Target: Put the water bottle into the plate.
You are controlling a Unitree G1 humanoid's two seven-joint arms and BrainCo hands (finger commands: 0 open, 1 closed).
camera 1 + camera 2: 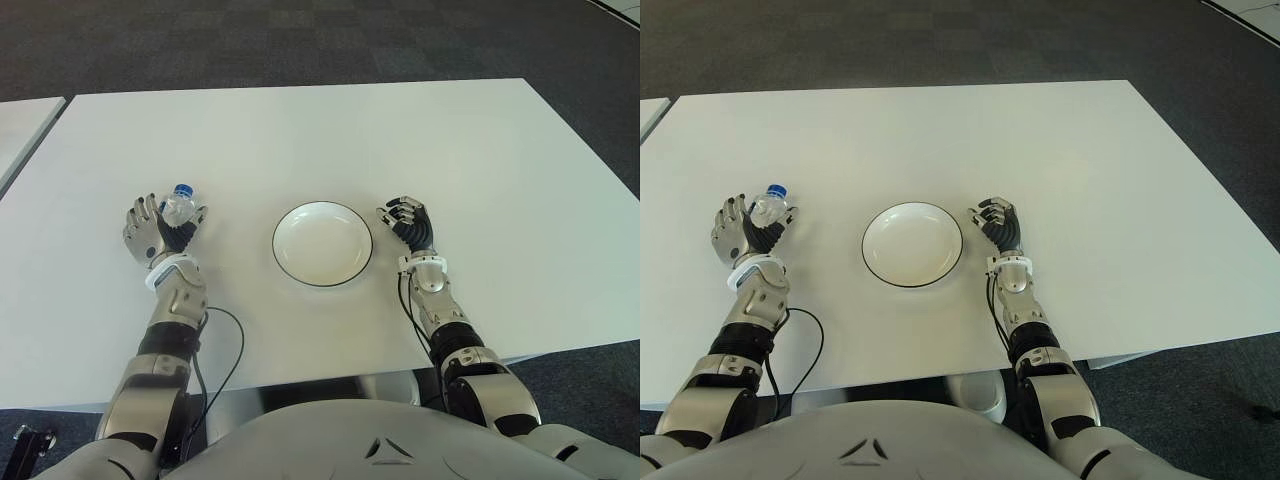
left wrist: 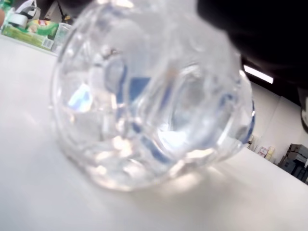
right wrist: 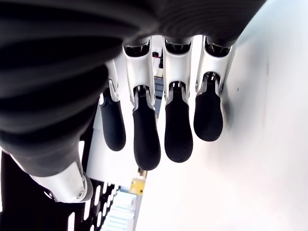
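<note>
White worktop w/ dark carpet floor beyond it; edge of a second white table at far left.

Left hand is up at the left side of the worktop, fingers still spread, just starting to close beside the clear water bottle. Bottle tilted, blue cap pointing away from me. Left wrist view is filled by the bottle's clear ribbed base, close over the worktop; can't tell there whether it touches the surface.

White plate, dark rim, sits at centre betw. the two hands, nothing in it. Bottle is well left of the plate, not over it.

Right hand shows just beside the plate's right edge, apart from the rim, holding nothing. Right wrist view: four black-tipped fingers side by side, loosely bent, relaxed, next to the white surface; contact w/ worktop not clear.

Black cable loops on the worktop by my left forearm.
</note>
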